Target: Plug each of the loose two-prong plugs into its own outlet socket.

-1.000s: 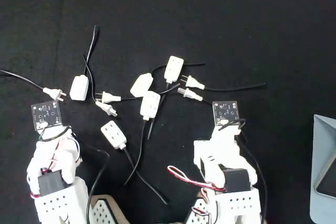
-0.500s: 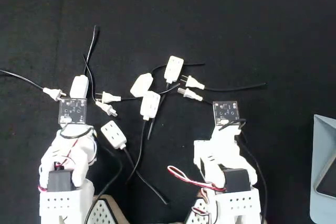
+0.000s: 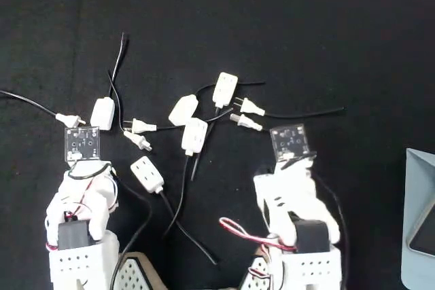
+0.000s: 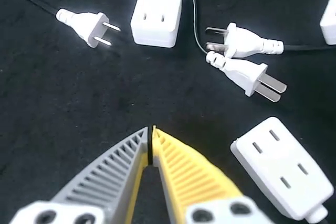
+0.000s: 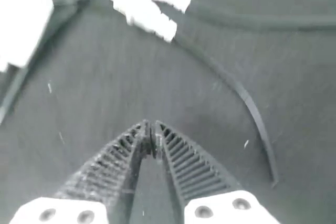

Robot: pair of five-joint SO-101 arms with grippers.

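Motion showed mostly on the left: the left arm (image 3: 80, 195), which a second ago sat nearer the left edge of the black surface (image 3: 306, 45) and then swung toward the middle, had eased back a little. Its wrist board (image 3: 83, 143) now lay just on the arms' side of the leftmost socket (image 3: 102, 113) and the leftmost plug (image 3: 68, 121). The left gripper (image 4: 151, 132) hovered over bare cloth with its grey and yellow fingers (image 4: 178, 166) pressed together on nothing. Ahead of it lay that plug and socket side by side but apart, and off to one side were the crossed pair of plugs (image 4: 244, 56) and the near socket (image 4: 283, 169), each lying loose. The right arm (image 3: 296, 202) had shifted slightly forward and toward the middle after holding still half a second before. The right gripper (image 5: 152, 129) also had its black fingers (image 5: 184, 156) together and empty, pointing toward the blurred right-hand plugs (image 5: 149, 3) and a curving black cable (image 5: 247, 108). The remaining sockets, namely the tilted socket (image 3: 183, 109), the far socket (image 3: 225, 89) and the middle socket (image 3: 194, 136), had not moved, and every plug still lay unplugged on the surface.
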